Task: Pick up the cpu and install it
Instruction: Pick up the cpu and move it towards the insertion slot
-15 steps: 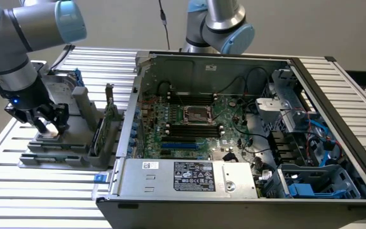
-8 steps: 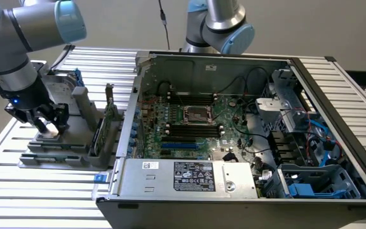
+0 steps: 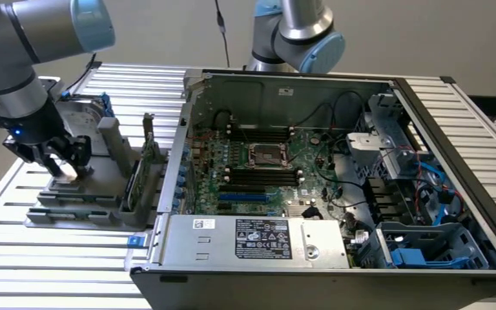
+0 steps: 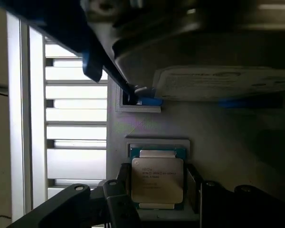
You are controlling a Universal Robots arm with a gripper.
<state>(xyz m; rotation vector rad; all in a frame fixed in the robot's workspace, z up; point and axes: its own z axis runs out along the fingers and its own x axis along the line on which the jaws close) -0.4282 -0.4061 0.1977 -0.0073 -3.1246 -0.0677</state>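
Note:
The cpu [image 4: 156,178], a small square chip with a pale silver top and printed lettering, lies flat in its recess in the grey parts holder [image 4: 147,126]. My gripper [image 4: 157,192] straddles it, one dark finger [image 4: 118,202] against one edge and the other pressed to the opposite edge, shut on the chip. In the exterior view the gripper [image 3: 62,169] is lowered onto the grey holder [image 3: 84,197] at that view's left, beside the open computer case. The dark cpu socket [image 3: 265,155] sits in the middle of the motherboard, far from the gripper.
A silver hard drive [image 4: 204,52] with a blue bracket stands just behind the chip's recess. Upright cards [image 3: 144,161] stand in the holder between gripper and open case [image 3: 188,129]. A second arm [image 3: 296,32] stands behind the case. Slatted table [image 3: 24,271] surrounds everything.

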